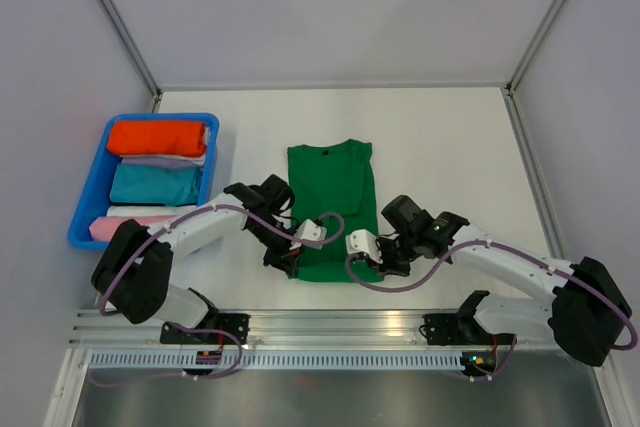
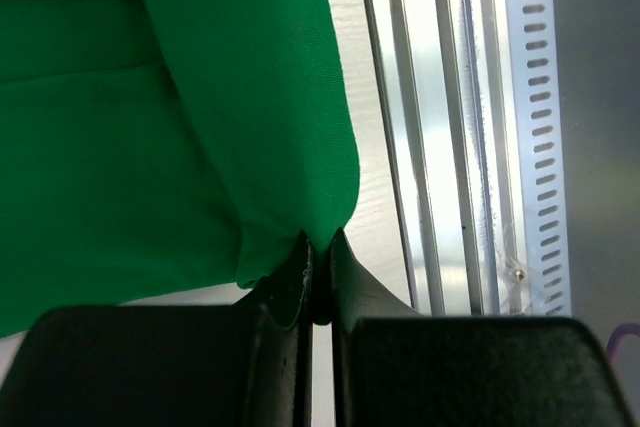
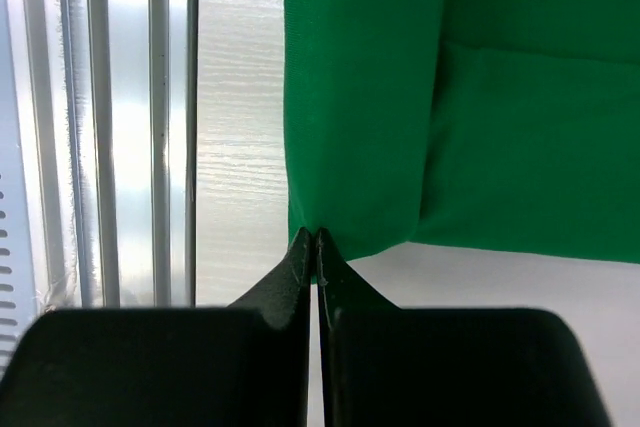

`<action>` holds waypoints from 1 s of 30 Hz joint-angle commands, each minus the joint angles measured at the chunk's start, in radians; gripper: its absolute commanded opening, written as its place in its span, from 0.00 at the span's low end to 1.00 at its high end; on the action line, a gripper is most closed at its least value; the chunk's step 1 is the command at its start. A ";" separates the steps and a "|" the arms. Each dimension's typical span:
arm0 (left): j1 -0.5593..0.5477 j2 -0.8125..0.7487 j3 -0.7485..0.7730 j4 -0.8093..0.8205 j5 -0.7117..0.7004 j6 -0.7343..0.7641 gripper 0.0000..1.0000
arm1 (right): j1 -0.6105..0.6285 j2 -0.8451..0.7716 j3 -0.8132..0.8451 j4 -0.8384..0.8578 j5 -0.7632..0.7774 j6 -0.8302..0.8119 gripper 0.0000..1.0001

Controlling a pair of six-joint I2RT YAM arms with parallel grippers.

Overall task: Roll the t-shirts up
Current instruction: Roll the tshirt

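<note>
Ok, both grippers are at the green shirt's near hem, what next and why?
Probably lift that hem slightly and fold it over toward the far end to start the roll: the left gripper and right gripper are each shut on a near corner of the flat-lying t-shirt.

bin (image 1: 88, 190) at left, table (image 1: 450, 137) open right

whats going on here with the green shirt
Both arms are working on the green t-shirt, which lies folded into a long strip on the table. The left gripper and right gripper are each shut on a near corner of its hem, apparently ready to start rolling. Other cloth bundles sit in the blue bin.
</note>
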State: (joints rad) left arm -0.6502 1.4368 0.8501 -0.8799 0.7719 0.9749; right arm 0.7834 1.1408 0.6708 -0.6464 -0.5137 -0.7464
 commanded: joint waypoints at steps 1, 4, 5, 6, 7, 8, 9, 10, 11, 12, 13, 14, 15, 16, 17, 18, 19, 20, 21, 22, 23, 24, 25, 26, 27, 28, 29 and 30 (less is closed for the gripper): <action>0.049 0.033 0.056 -0.036 0.099 0.001 0.02 | -0.022 0.078 0.023 0.028 -0.068 0.034 0.00; 0.089 0.082 0.073 -0.002 0.067 -0.005 0.02 | -0.064 0.121 0.042 0.109 -0.051 0.143 0.00; 0.101 0.094 0.079 0.016 0.057 -0.004 0.02 | -0.094 0.129 0.041 0.138 -0.017 0.200 0.00; 0.107 0.123 0.083 0.030 0.037 -0.007 0.02 | -0.107 0.135 0.044 0.184 -0.005 0.222 0.00; 0.115 0.135 0.087 0.038 0.030 -0.004 0.02 | -0.134 0.149 0.047 0.203 0.003 0.235 0.00; 0.124 0.151 0.099 0.050 0.027 0.002 0.02 | -0.145 0.158 0.047 0.221 0.013 0.266 0.00; 0.124 0.169 0.104 0.053 0.018 0.008 0.02 | -0.154 0.166 0.047 0.241 0.012 0.275 0.00; 0.124 0.180 0.112 0.058 0.006 0.028 0.04 | -0.170 0.181 0.053 0.257 0.012 0.285 0.00; 0.124 0.188 0.116 0.058 -0.002 0.034 0.05 | -0.173 0.188 0.055 0.261 0.015 0.285 0.00; 0.126 0.210 0.121 0.064 -0.012 0.038 0.06 | -0.177 0.192 0.056 0.267 0.023 0.297 0.02; 0.126 0.223 0.135 0.065 -0.020 0.039 0.09 | -0.185 0.198 0.058 0.271 0.032 0.304 0.05; 0.126 0.235 0.142 0.065 -0.037 0.041 0.11 | -0.190 0.203 0.059 0.274 0.067 0.315 0.10; 0.127 0.252 0.150 0.067 -0.045 0.042 0.13 | -0.193 0.206 0.062 0.278 0.081 0.340 0.19; 0.127 0.273 0.165 0.068 -0.051 0.045 0.16 | -0.197 0.214 0.067 0.280 0.096 0.350 0.25; 0.127 0.283 0.171 0.068 -0.062 0.047 0.17 | -0.199 0.214 0.072 0.280 0.113 0.366 0.31; 0.129 0.290 0.181 0.068 -0.065 0.045 0.19 | -0.200 0.206 0.085 0.283 0.151 0.411 0.36; 0.130 0.300 0.191 0.067 -0.069 0.044 0.24 | -0.205 0.195 0.093 0.284 0.162 0.432 0.38; 0.132 0.303 0.196 0.067 -0.077 0.042 0.27 | -0.210 0.180 0.099 0.287 0.176 0.459 0.40; 0.133 0.304 0.201 0.068 -0.082 0.039 0.31 | -0.211 0.160 0.105 0.307 0.208 0.485 0.43; 0.142 0.306 0.211 0.068 -0.083 0.032 0.39 | -0.213 0.113 0.105 0.318 0.216 0.542 0.43; 0.149 0.307 0.221 0.065 -0.085 0.021 0.43 | -0.213 0.085 0.102 0.329 0.219 0.570 0.43; 0.153 0.309 0.230 0.067 -0.085 -0.005 0.47 | -0.213 0.030 0.089 0.356 0.218 0.597 0.43; 0.161 0.304 0.245 0.067 -0.085 -0.018 0.54 | -0.214 0.004 0.076 0.373 0.208 0.683 0.43; 0.165 0.301 0.251 0.065 -0.080 -0.031 0.57 | -0.213 -0.021 0.061 0.392 0.199 0.727 0.43; 0.170 0.298 0.262 0.065 -0.080 -0.048 0.60 | -0.213 -0.064 0.014 0.440 0.190 0.795 0.39; 0.170 0.295 0.262 0.064 -0.080 -0.048 0.63 | -0.210 -0.081 -0.014 0.465 0.170 0.846 0.37; 0.170 0.284 0.260 0.061 -0.086 -0.044 0.63 | -0.207 -0.098 -0.042 0.484 0.169 0.931 0.34; 0.170 0.281 0.257 0.061 -0.089 -0.041 0.63 | -0.201 -0.124 -0.094 0.510 0.170 0.964 0.28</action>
State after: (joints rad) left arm -0.4854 1.7405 1.0801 -0.8272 0.6838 0.9546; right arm 0.5735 1.0615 0.6731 -0.2344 -0.3351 -0.0212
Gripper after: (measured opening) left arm 0.625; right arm 0.306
